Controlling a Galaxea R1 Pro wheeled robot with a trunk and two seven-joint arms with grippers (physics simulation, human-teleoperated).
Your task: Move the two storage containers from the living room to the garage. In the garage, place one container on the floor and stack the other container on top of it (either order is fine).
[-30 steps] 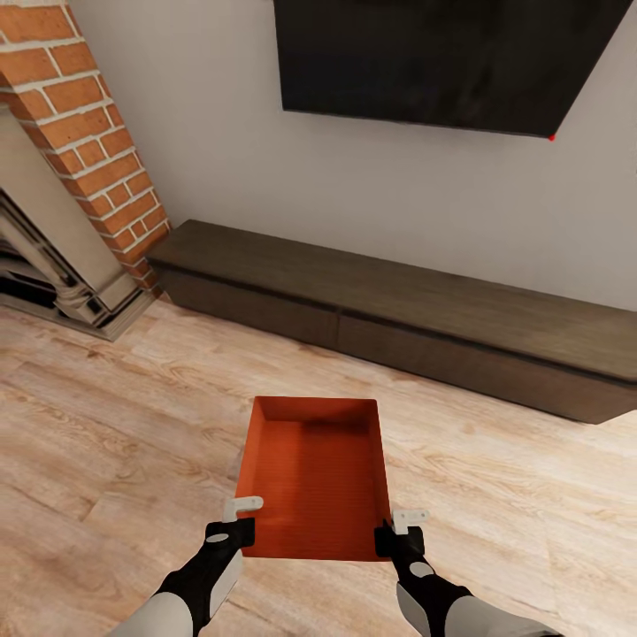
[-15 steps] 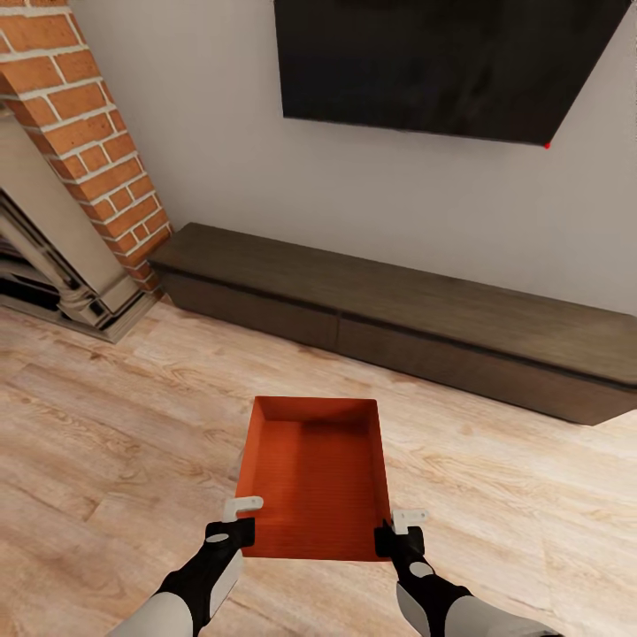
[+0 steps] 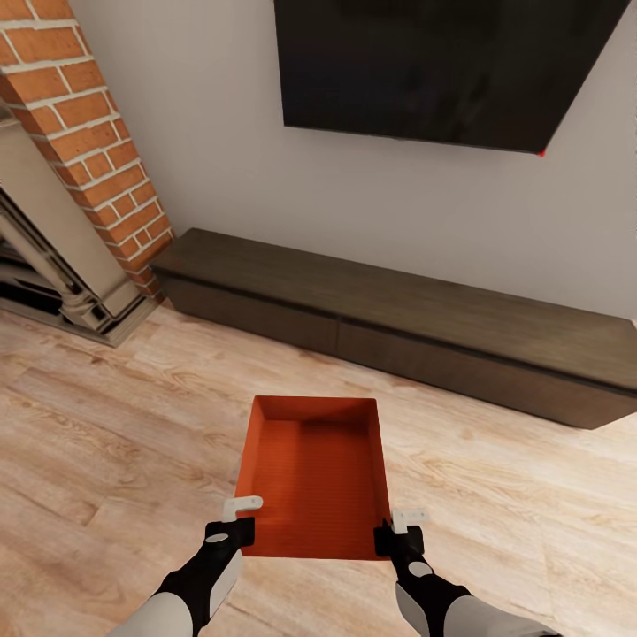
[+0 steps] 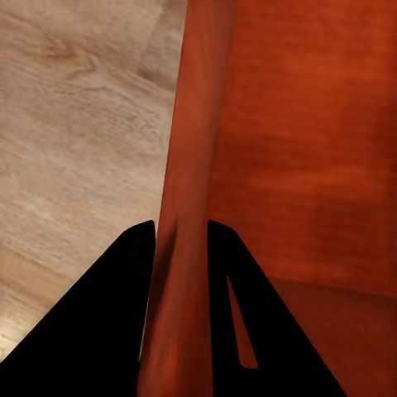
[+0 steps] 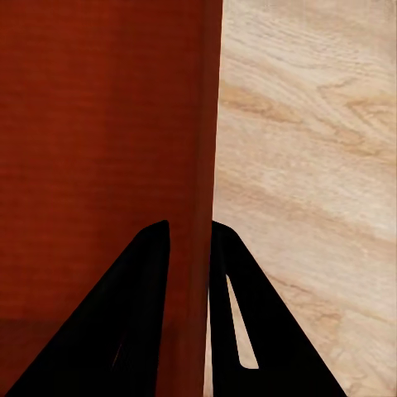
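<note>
Above wood-plank floor, one storage container, two gripping arms' fingers

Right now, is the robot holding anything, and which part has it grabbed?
Yes: the orange-red rectangular open-top bin. The left tool pinches its left side wall and the right tool pinches its right side wall, both near the corners closest to the robot.

Two arms are showing: light grey on the forearms, black at the wrists. The left gripper and the right gripper are black with small white fingers. Up close, the fingers are looking like plain black wedges.
</note>
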